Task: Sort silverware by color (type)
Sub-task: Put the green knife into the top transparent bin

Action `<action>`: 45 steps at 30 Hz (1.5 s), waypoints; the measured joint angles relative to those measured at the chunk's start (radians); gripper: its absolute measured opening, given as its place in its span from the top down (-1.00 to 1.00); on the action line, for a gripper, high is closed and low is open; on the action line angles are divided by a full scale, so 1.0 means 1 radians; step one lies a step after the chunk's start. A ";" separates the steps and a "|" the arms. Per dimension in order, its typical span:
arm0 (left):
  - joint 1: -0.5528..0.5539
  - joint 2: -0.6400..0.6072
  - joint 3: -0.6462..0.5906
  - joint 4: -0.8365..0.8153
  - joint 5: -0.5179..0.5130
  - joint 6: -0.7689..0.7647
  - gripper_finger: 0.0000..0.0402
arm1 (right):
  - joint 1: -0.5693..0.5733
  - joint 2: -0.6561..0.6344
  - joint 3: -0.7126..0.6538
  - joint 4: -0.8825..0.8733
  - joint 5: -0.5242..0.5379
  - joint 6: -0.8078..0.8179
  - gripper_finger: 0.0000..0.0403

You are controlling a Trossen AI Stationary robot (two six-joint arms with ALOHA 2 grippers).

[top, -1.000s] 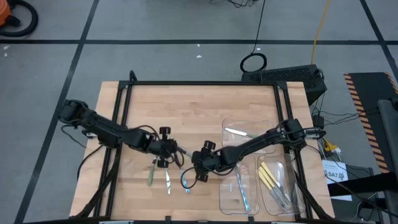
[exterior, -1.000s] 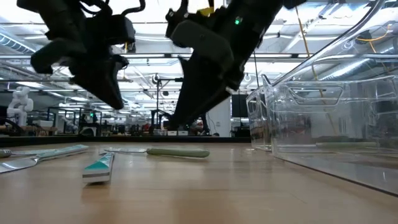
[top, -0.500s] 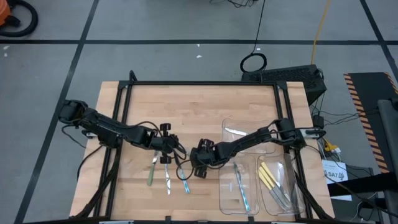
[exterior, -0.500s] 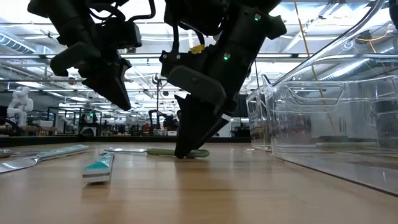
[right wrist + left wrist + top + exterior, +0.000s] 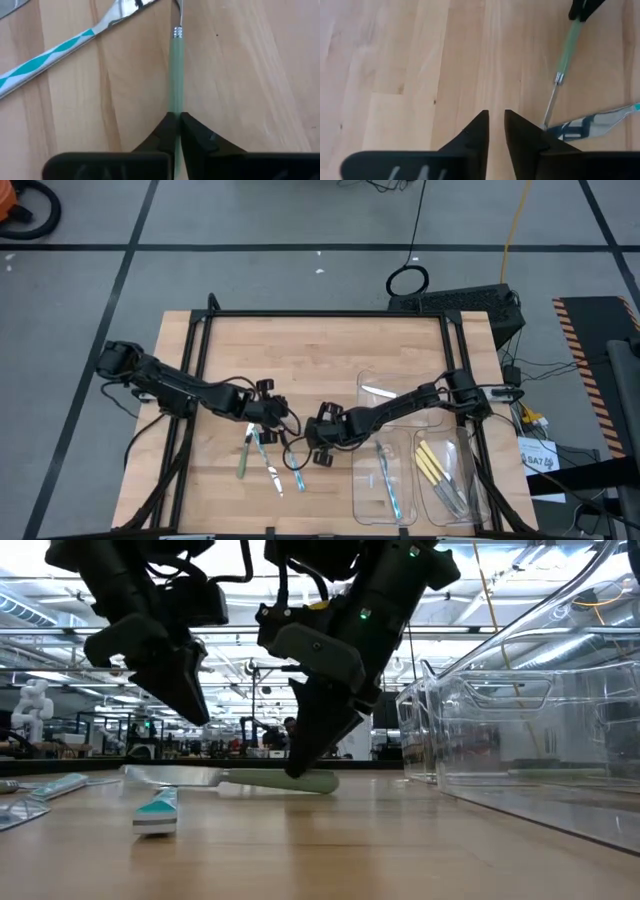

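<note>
Fingers of the right gripper [image 5: 176, 122] are pressed together on the end of a pale green-handled utensil [image 5: 177, 70], whose handle runs straight ahead toward twelve o'clock. A teal-striped utensil [image 5: 55, 52] lies beside it at about ten o'clock. Farther across the table [image 5: 320, 350], the left gripper [image 5: 496, 125] hangs well above the wood with a narrow gap between its fingers, holding nothing.
</note>
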 joint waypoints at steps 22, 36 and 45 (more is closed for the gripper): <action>-0.009 0.127 0.000 0.049 0.052 0.033 0.46 | 0.057 -0.021 0.087 -0.175 0.102 -0.011 0.68; -0.009 0.127 0.000 0.053 0.053 0.014 0.46 | 0.058 -0.001 0.072 -0.252 0.083 0.051 -0.12; -0.011 0.127 0.000 0.058 0.087 0.025 0.46 | 0.023 0.027 0.077 -0.232 -0.015 0.021 0.35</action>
